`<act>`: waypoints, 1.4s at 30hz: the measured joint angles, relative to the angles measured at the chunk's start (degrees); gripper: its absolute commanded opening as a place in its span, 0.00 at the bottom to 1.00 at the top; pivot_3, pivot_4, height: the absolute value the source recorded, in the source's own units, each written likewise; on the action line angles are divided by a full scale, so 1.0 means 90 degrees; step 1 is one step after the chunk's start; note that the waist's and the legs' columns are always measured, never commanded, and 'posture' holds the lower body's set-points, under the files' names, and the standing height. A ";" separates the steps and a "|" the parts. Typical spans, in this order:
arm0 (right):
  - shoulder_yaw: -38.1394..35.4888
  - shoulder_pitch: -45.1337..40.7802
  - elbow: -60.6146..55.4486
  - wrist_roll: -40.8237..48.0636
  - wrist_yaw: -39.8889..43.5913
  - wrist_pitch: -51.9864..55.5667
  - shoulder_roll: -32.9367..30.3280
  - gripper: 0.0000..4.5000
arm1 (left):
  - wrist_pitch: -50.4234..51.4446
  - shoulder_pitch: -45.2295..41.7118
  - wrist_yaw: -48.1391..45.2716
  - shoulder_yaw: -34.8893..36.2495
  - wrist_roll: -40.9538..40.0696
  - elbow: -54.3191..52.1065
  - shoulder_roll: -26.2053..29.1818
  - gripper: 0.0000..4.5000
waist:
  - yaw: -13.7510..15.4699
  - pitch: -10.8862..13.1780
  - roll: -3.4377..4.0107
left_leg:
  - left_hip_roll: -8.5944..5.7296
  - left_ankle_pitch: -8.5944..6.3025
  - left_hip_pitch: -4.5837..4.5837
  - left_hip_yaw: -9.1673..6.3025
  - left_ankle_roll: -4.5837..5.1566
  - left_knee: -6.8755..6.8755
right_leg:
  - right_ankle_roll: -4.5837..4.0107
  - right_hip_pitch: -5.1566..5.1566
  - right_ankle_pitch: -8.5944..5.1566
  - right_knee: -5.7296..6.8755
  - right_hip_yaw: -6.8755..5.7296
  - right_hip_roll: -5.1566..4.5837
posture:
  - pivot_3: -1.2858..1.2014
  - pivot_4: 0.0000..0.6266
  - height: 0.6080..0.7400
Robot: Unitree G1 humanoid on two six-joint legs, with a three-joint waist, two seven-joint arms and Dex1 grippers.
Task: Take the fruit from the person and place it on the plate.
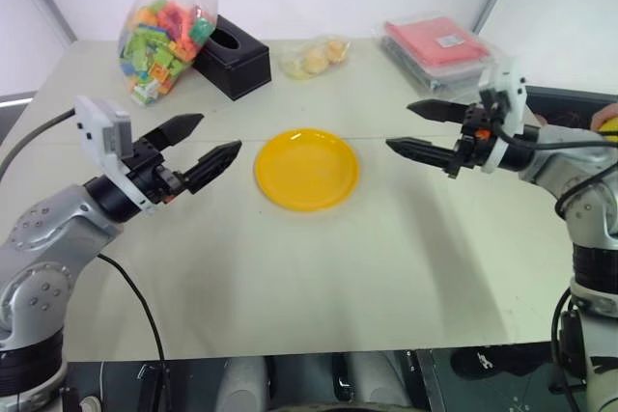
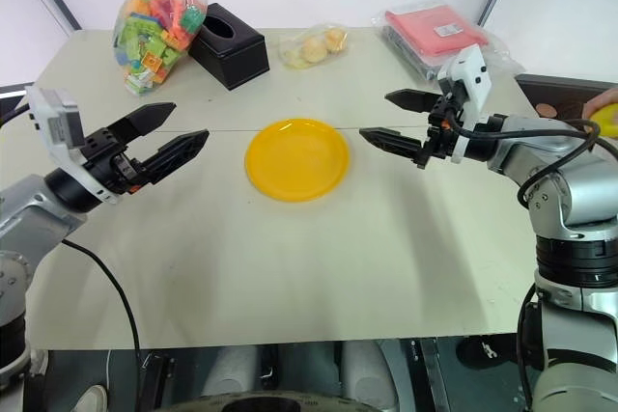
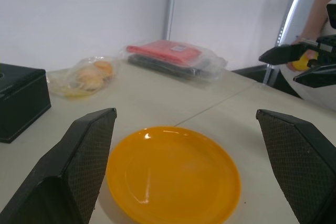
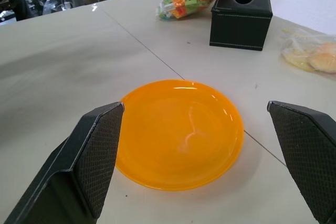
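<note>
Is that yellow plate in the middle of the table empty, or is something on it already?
Empty. The plate shows only its bare yellow surface in every view, and nothing lies on it.

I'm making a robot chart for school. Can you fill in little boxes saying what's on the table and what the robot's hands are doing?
plate: yellow plate, mid-table, nothing on it
fruit: yellow fruit in a person's hand, at the far right edge
left gripper: open, left of the plate
right gripper: open, right of the plate
at the back: bag of blocks, black box
</note>
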 measured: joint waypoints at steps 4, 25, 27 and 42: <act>0.0000 0.0000 0.0000 0.0000 -0.0011 0.0015 0.0000 0.99 | 0.0000 -0.0021 0.0005 -0.0009 0.0029 0.0001 0.0003 1.00 | 0.0002 0.0000 0.0000 | 0.0000 0.0000 0.0000 0.0000 0.0000 0.0000 | 0.0000 0.0000 0.0000 0.0000 0.0000 0.0000 | 0.52 0.24 1.00; 0.0000 0.0082 -0.0044 0.0101 -0.0040 0.0130 -0.0026 0.99 | 0.0000 -0.0021 0.0131 -0.0013 0.0007 -0.0016 0.0002 1.00 | 0.0000 0.0000 0.0000 | 0.0000 0.0000 0.0000 0.0000 0.0000 0.0000 | 0.0000 0.0000 0.0000 0.0000 0.0000 0.0000 | 0.52 0.24 1.00; 0.0000 0.0083 -0.0046 0.0103 -0.0041 0.0135 -0.0030 0.99 | 0.0000 -0.0021 0.0141 -0.0015 0.0007 -0.0016 0.0002 1.00 | 0.0000 0.0000 0.0000 | 0.0000 0.0000 0.0000 0.0000 0.0000 0.0000 | 0.0000 0.0000 0.0000 0.0000 0.0000 0.0000 | 0.52 0.24 1.00; 0.0000 0.0083 -0.0050 0.0104 -0.0046 0.0140 -0.0033 0.99 | 0.0000 -0.0089 0.0154 -0.0075 0.0012 -0.0014 0.0003 1.00 | 0.0000 0.0000 0.0000 | 0.0000 0.0000 0.0000 0.0000 0.0000 0.0000 | 0.0000 0.0000 0.0000 0.0000 0.0000 0.0000 | 0.52 0.24 1.00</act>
